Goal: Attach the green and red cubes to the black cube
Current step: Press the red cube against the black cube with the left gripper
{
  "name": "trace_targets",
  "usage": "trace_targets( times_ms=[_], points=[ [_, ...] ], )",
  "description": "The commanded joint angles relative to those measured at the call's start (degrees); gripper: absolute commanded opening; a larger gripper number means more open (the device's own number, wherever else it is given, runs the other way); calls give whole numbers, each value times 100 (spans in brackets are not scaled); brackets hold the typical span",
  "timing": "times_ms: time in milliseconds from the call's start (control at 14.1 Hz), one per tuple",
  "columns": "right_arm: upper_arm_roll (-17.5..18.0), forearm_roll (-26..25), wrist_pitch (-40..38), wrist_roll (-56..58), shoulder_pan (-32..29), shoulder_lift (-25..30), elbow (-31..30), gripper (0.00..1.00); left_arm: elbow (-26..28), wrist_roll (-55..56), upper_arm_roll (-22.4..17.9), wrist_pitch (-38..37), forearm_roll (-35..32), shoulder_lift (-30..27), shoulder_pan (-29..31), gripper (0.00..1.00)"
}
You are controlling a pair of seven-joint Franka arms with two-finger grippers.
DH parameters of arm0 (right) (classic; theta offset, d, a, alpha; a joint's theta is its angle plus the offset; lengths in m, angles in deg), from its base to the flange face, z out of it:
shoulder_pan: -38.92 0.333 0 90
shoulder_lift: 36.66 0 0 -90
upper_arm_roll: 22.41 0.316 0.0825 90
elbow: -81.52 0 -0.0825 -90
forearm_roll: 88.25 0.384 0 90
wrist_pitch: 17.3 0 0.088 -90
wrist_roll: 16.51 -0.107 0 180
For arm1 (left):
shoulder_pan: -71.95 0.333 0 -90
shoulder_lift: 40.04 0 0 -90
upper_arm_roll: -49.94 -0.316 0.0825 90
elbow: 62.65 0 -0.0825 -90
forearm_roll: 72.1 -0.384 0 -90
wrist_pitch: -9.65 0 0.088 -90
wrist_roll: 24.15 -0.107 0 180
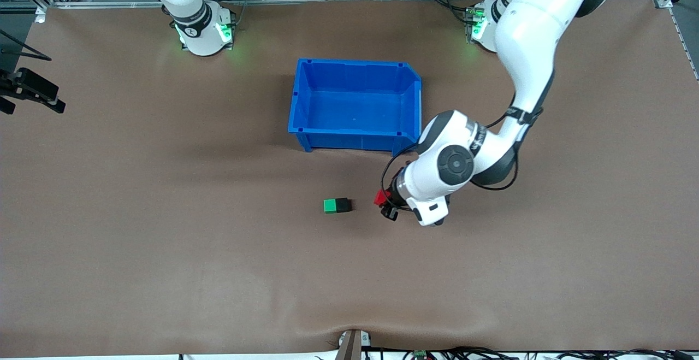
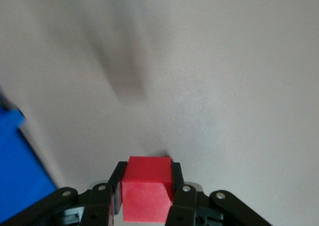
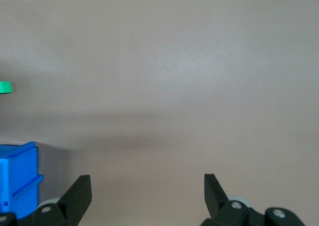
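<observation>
While the left hand (image 1: 386,205) hung low over the brown surface (image 1: 164,240), we saw its two fingers (image 2: 180,196) clamped on the red cube (image 1: 379,197), which the left wrist view showed pinched squarely between them (image 2: 145,195). On the surface, the green cube (image 1: 330,205) and the black cube (image 1: 343,205) lay touching side by side, the green one toward the right arm's end; from this pair the held red cube stood at about three o'clock in the front view, near but apart from the black face. We noted the blue bin (image 1: 306,103) at roughly twelve o'clock from the joined pair, farther from the front camera and well apart from it. The right arm waited near its base, its hand at the left edge of the front view; the right wrist view showed that right hand (image 3: 147,188) with fingers (image 3: 79,192) spread wide and gripping nothing, over bare surface, with an edge of the green cube (image 3: 5,87) and a corner of the bin (image 3: 20,176) in its picture.
</observation>
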Motion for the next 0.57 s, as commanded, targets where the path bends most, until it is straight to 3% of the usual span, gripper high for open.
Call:
trace_targets(
  times_ms=[0, 285, 498],
  points=[
    [23, -91, -87, 8, 47, -52, 148, 100, -580, 1019, -177, 74, 120, 485, -251, 0],
    [23, -91, -87, 8, 29, -53, 140, 100, -669, 1698, -185, 839, 111, 1013, -382, 0],
    [23, -91, -96, 8, 46, -52, 140, 100, -581, 1787, -212, 849, 129, 1145, -383, 0]
  ],
)
